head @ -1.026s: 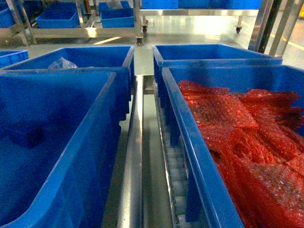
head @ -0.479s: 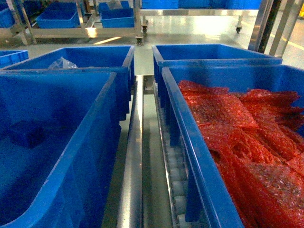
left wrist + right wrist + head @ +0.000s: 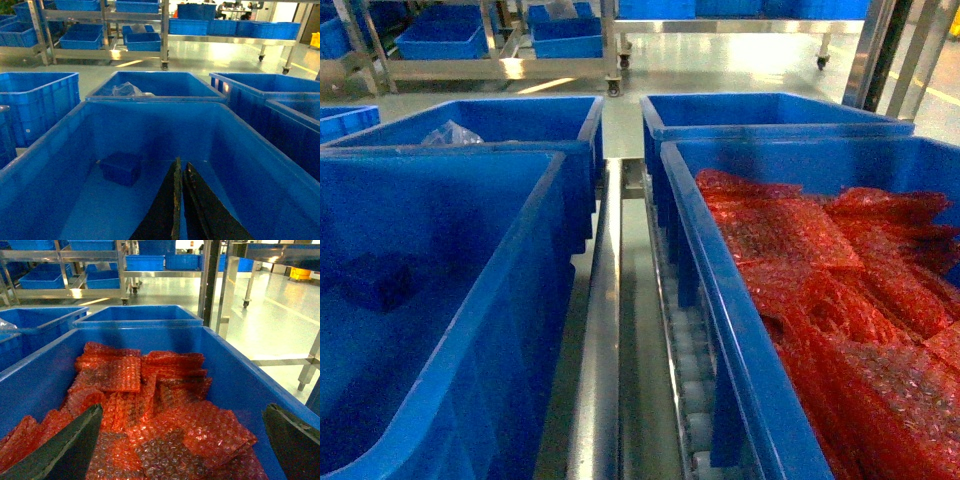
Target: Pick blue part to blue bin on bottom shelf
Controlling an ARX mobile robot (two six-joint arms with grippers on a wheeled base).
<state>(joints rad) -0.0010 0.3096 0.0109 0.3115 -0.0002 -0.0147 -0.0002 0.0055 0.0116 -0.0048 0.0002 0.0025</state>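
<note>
Left claw [image 3: 181,172] is pressed together above the bin floor, so spread it and drop squarely over the blue part [image 3: 120,167]; right claw [image 3: 180,440] sits wide apart, idle.

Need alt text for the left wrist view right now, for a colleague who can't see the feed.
The left gripper, jaws shut and empty, points into a deep blue bin where a small blue part lies on the floor, ahead and to the left of the tips. Behind stands another blue bin with a clear plastic bag, then steel racks of blue bins.
</note>
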